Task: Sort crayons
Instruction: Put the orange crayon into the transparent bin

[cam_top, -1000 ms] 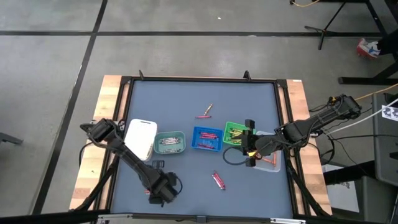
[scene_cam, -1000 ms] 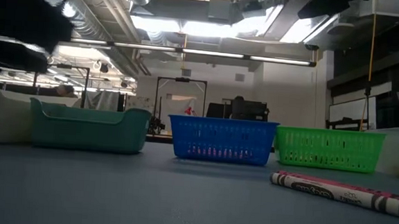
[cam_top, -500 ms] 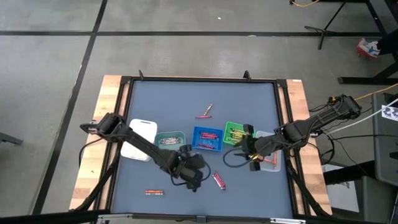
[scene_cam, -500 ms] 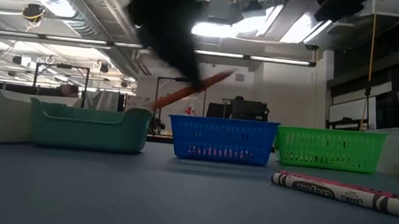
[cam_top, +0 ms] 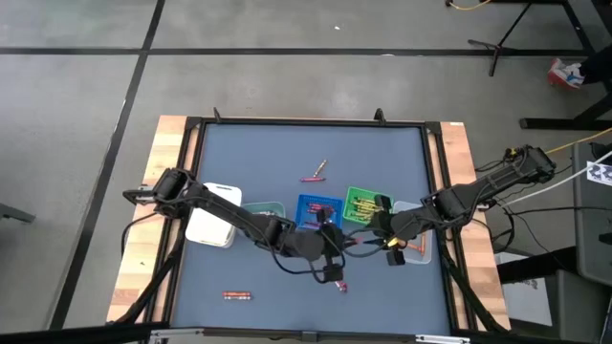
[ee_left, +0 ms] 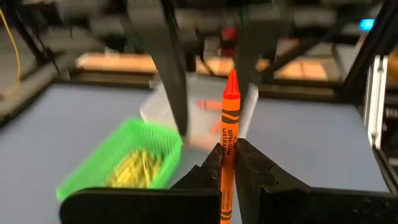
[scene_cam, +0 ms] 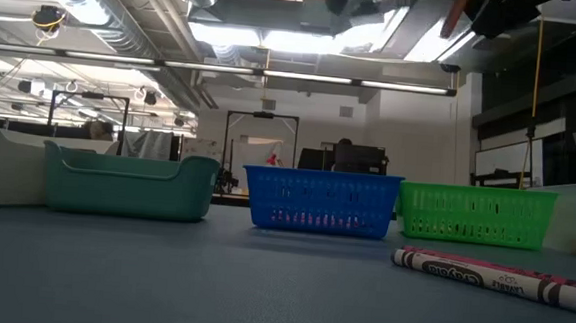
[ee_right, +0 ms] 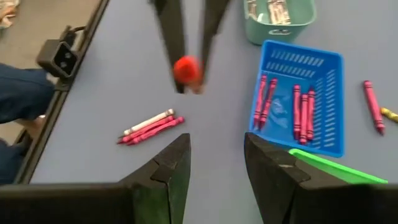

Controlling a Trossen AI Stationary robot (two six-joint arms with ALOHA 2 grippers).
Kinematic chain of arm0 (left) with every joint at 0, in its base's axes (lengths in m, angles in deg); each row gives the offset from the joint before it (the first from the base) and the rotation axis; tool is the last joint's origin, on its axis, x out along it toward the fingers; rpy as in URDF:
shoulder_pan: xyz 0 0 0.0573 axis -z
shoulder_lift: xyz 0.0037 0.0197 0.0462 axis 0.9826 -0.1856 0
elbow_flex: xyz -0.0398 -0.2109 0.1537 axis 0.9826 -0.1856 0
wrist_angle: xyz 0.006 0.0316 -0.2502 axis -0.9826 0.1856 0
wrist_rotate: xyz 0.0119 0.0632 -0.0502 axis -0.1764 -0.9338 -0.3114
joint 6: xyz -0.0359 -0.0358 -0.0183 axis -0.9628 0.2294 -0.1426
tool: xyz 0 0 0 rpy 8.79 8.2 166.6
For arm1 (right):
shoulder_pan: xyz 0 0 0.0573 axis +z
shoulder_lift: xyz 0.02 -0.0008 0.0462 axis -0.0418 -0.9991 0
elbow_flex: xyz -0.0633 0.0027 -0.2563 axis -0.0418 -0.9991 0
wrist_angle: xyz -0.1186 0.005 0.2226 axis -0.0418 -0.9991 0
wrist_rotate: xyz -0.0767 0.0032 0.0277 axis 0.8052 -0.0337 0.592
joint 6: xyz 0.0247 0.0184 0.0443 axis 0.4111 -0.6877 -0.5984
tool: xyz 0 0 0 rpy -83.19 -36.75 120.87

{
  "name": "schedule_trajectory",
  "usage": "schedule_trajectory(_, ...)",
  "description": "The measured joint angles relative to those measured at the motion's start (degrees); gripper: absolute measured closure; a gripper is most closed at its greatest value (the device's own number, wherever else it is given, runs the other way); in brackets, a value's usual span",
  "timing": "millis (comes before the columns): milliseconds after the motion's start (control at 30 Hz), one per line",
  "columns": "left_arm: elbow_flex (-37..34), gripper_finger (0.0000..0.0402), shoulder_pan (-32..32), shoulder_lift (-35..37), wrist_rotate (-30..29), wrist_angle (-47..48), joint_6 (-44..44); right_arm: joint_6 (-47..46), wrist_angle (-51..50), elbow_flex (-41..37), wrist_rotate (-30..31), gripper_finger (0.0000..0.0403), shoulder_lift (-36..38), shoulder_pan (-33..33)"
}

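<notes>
A grey tabletop [cam_top: 287,153] in a concrete-floored workshop carries my row of small trays. My left claw [ee_left: 227,163] pinches an orange crayon [ee_left: 229,124] upright, near the middle, just in front of the blue tray [cam_top: 317,206]. My right claw [ee_right: 214,155] hangs open just in front of the green tray. I judge I should pass the orange one to my right claw. Its wrapper print is clear enough to read.

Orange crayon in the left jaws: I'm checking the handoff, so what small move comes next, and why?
Probably the left gripper eases forward, bringing the upright orange crayon between the open jaws of the right gripper, which faces it near the green tray.
</notes>
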State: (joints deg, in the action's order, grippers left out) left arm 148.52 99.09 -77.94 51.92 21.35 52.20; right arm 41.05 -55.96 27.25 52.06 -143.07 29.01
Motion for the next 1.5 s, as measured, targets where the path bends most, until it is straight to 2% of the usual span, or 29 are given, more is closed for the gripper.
schedule_trajectory(200,0.0,0.0395,-0.4,0.0,0.0,-7.4,5.2,0.2,0.6,0.0,-1.1,0.0253,0.0,0.0)
schedule_trajectory(333,0.0,0.0395,-0.5,0.0,0.2,-10.1,5.4,0.4,3.7,0.0,-0.9,0.0253,0.0,0.0)
schedule_trajectory(600,0.0,0.0395,-0.7,0.0,0.2,-11.1,8.1,3.5,10.2,0.0,-0.3,0.0253,0.0,0.0)
schedule_trajectory(767,0.0,0.0395,-0.7,0.1,0.2,-11.1,8.3,3.6,10.2,0.0,-0.3,0.0255,0.0,0.0)
schedule_trajectory(900,0.0,0.0395,-0.7,0.1,0.2,-11.1,8.3,3.6,10.2,0.0,-0.2,0.0277,0.0,0.0)
schedule_trajectory(1233,0.0,0.0394,-0.9,0.1,0.0,-10.9,8.1,4.0,9.9,0.0,-0.2,0.0365,0.0,0.0)
schedule_trajectory(1500,0.0,0.0385,-1.1,0.2,0.1,-10.8,8.0,3.6,9.7,0.0,-0.1,0.0374,0.0,0.0)
